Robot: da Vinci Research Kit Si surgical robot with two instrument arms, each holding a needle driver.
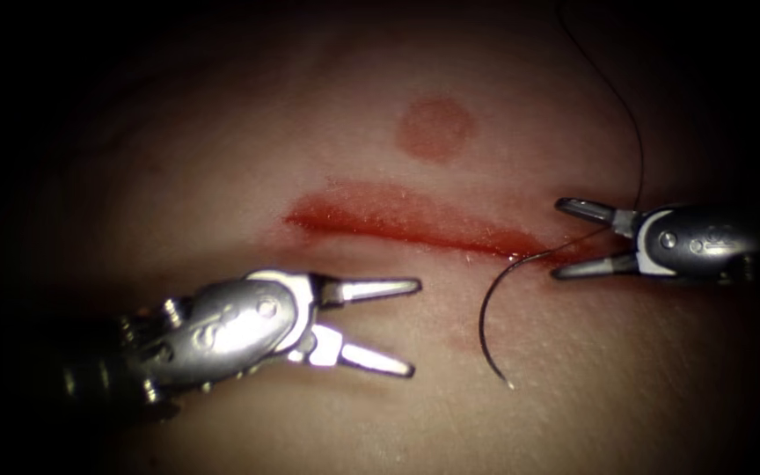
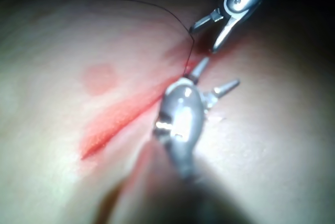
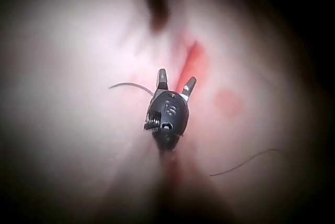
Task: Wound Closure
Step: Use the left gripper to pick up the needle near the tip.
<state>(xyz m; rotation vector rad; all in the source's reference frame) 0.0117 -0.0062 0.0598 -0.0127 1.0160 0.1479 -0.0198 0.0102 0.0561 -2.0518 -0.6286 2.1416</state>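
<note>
The thin, hard, slippery needle (image 1: 492, 310) lies loose on the soft tissue (image 1: 248, 158) at lower right of the frame, best gripped mid-curve, while the left tool (image 1: 393, 325) and right tool (image 1: 578, 239) are spread wide, holding nothing.

A round reddish mark (image 1: 434, 128) sits on the pale surface above the cut, apart from it; in the left wrist view the same faint round mark (image 2: 99, 77) lies beside the red line
</note>
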